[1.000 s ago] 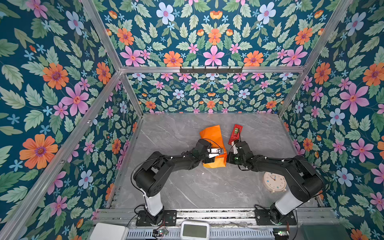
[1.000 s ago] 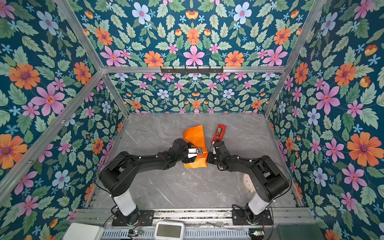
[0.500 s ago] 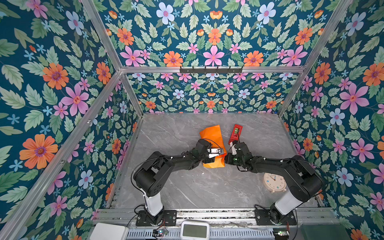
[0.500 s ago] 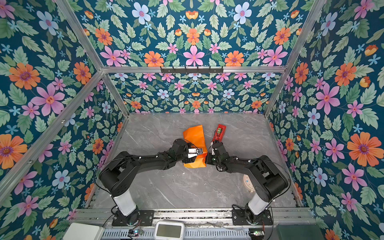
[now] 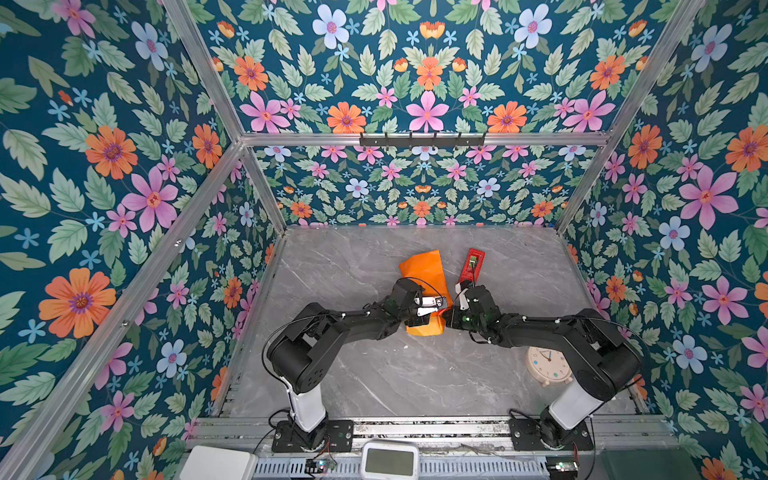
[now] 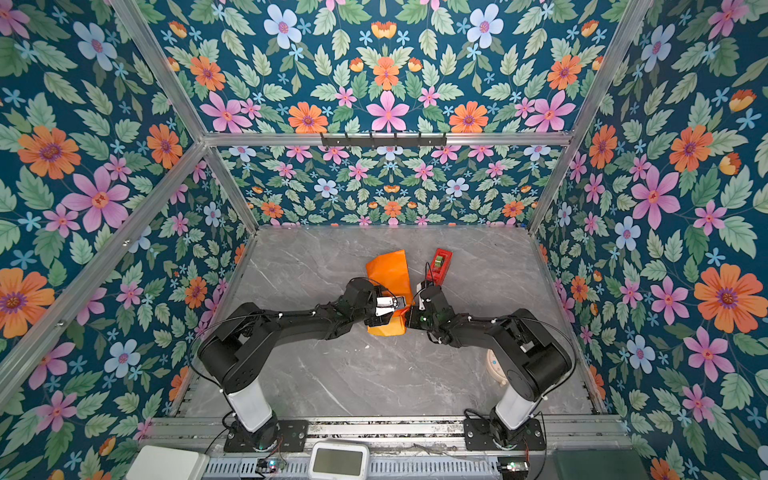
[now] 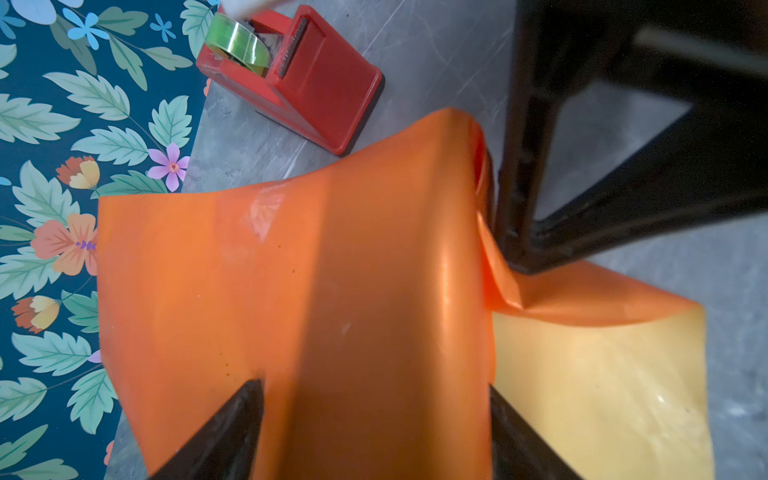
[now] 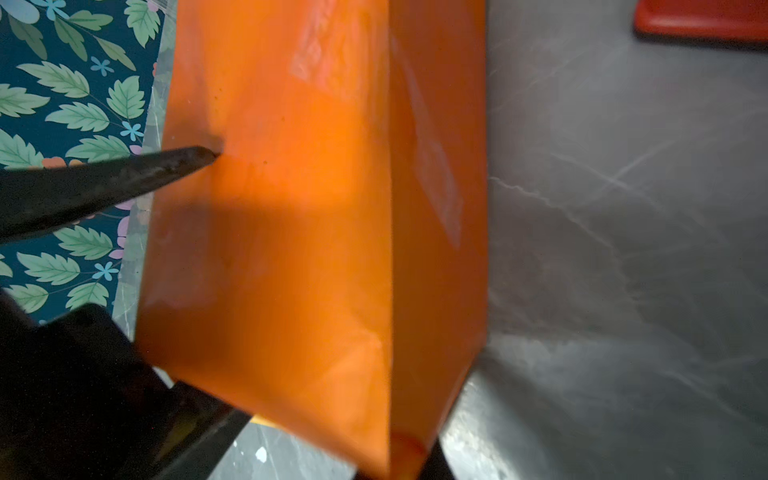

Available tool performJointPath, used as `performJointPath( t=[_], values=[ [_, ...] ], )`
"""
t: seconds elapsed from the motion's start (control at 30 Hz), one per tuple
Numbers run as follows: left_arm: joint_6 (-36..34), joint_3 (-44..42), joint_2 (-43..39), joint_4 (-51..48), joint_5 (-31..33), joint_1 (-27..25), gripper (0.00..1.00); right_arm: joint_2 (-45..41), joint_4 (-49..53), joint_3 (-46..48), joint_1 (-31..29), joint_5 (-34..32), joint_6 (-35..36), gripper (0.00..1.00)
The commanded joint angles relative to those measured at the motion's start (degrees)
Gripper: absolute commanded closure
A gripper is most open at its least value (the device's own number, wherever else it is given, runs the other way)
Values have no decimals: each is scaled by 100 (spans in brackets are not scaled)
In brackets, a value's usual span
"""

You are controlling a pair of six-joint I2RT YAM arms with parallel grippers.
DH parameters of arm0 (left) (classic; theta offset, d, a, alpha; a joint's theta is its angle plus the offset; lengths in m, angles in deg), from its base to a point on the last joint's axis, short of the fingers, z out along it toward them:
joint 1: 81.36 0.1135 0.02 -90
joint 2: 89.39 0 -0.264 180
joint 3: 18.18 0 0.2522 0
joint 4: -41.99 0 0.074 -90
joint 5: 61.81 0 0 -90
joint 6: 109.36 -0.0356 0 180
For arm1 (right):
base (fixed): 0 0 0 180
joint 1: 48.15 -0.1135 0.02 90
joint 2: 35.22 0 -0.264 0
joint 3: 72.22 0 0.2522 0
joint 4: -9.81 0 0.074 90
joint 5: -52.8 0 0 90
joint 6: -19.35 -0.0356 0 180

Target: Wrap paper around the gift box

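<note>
The paper (image 5: 420,270) lies orange side out around the gift box, which is hidden inside it, mid-surface toward the back edge, just beside a red tape dispenser (image 5: 472,266). The left gripper (image 5: 436,306) clasps the parcel, jaws spread wide across it. The right gripper (image 5: 449,313), jaws together, pushes in a loose fold. One end gapes yellow, so closing that end seems the step in hand; the flap likely needs creasing flat, then taping.
</note>
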Motion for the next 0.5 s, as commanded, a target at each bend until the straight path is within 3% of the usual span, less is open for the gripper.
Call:
performJointPath(
  t=[0.0, 0.47],
  values=[
    [9, -38, 106, -951, 83, 14, 22, 85, -281, 11, -40, -47, -100, 96],
    [17, -34, 95, -986, 40, 14, 22, 234, -1197, 298, -176, -472, -303, 98]
  ],
)
